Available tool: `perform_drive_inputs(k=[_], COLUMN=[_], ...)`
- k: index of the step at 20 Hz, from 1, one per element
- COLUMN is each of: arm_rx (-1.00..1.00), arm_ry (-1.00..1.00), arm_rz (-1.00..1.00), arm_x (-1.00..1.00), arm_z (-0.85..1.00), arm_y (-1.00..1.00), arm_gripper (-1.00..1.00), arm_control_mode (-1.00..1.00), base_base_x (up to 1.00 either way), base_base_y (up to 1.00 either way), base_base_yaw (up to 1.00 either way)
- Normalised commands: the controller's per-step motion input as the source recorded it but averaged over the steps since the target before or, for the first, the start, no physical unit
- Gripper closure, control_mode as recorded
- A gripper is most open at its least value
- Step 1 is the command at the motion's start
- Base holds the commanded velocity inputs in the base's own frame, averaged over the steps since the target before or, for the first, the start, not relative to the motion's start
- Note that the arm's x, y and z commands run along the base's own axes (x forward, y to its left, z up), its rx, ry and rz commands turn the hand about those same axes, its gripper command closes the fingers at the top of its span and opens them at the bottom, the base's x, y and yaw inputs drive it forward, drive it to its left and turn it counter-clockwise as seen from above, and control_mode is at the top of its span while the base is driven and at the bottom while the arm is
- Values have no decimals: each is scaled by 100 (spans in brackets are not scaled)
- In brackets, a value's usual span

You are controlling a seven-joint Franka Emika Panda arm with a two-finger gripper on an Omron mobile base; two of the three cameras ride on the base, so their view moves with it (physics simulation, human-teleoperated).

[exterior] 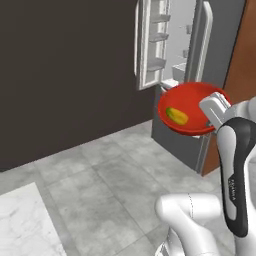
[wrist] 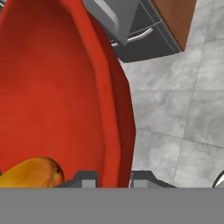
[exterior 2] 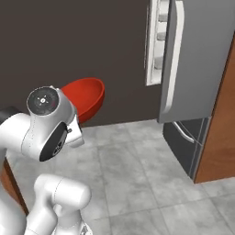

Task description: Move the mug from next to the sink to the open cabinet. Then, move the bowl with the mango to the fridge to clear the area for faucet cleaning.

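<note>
The gripper (wrist: 113, 177) is pinched on the rim of the red bowl (exterior: 192, 107), one finger inside the wall and one outside, jaws narrowed to the wall's thickness. The bowl hangs clear of the floor, carried at the arm's end and tipped a little, with the mango (exterior: 176, 116) lying low against its inner side. Beyond it stands the fridge (exterior: 172, 45), door swung open, white shelves showing. The fridge interior lies ahead of the bowl and somewhat higher, so the coming move is likely forward and up toward a shelf.
</note>
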Motion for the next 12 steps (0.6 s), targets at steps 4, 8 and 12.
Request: perform_drive_inputs(k=[4,8,12], arm_rx=[0,0,0], arm_ry=[0,0,0], arm_rz=[0,0,0], arm_x=[0,0,0], arm_z=[0,0,0], arm_y=[0,0,0], arm_gripper=[100,100,100], arm_control_mode=[100,100,100], base_base_x=[100,99,100], base_base_y=[-22,-64,4], base_base_yaw=[7,7,0])
